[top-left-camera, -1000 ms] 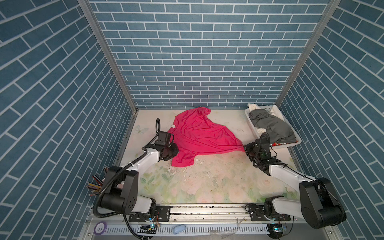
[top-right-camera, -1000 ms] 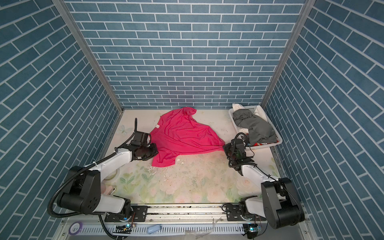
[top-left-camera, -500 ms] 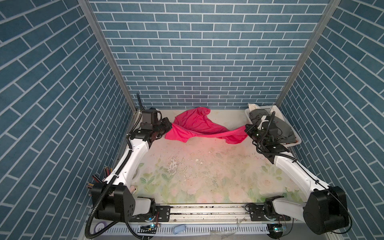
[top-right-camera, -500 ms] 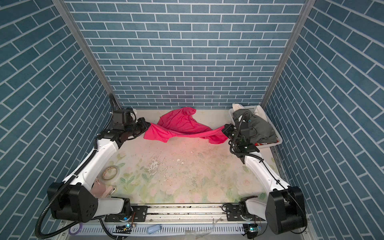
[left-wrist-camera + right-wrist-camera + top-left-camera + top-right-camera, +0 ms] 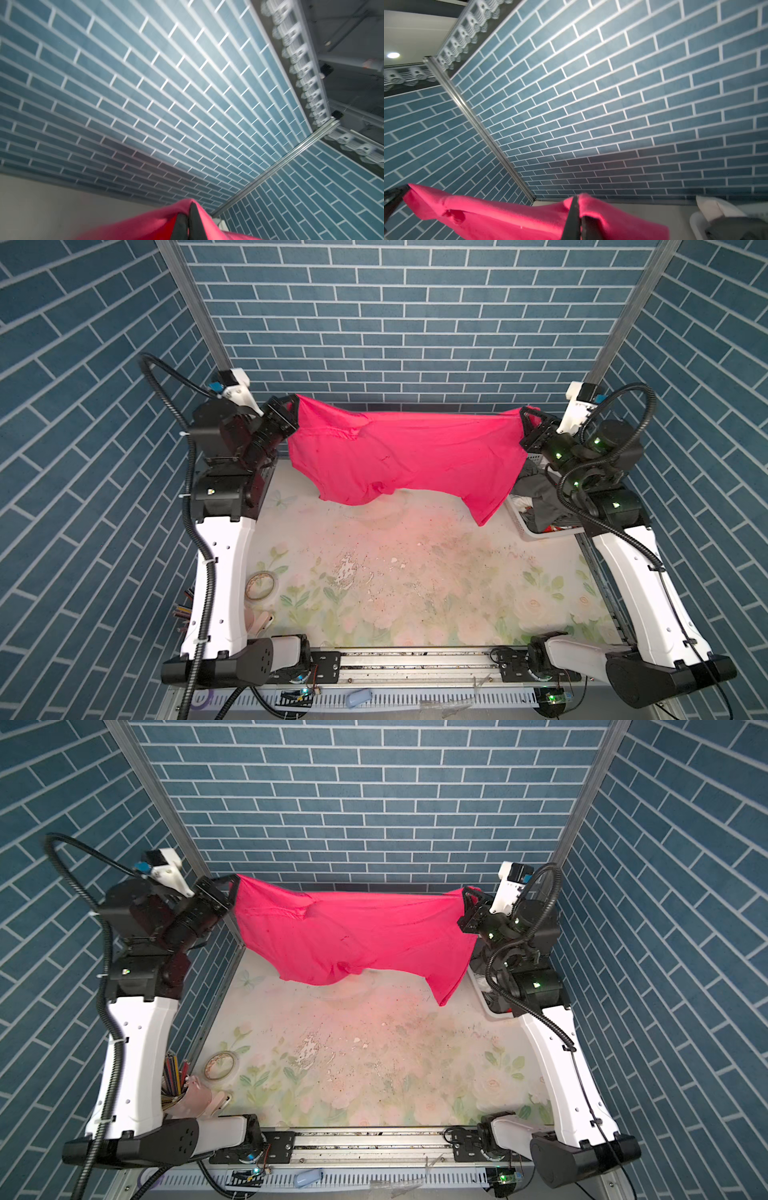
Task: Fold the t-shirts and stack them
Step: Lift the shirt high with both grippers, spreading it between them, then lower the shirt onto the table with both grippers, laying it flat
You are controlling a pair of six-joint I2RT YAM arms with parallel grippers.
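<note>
The bright pink t-shirt [image 5: 399, 456] hangs stretched in the air at the back of the table, in both top views [image 5: 349, 936]. My left gripper [image 5: 293, 404] is shut on its left upper corner and my right gripper [image 5: 524, 414] is shut on its right upper corner. In the left wrist view the left gripper's [image 5: 190, 209] black fingers pinch pink cloth [image 5: 145, 224]. The right gripper [image 5: 578, 207] pinches it likewise in the right wrist view. A dark grey t-shirt [image 5: 536, 493] lies bunched in the white basket [image 5: 536, 534], partly hidden behind the right arm.
The floral table [image 5: 415, 572] lies below the hanging shirt. A tape roll [image 5: 262, 585] and a cup of pencils [image 5: 174, 1081] stand at the front left. Blue brick walls close in the back and both sides, near both raised grippers.
Both arms have risen and spread apart. The pink t-shirt has gone from lying on the table to hanging stretched between the two grippers.
</note>
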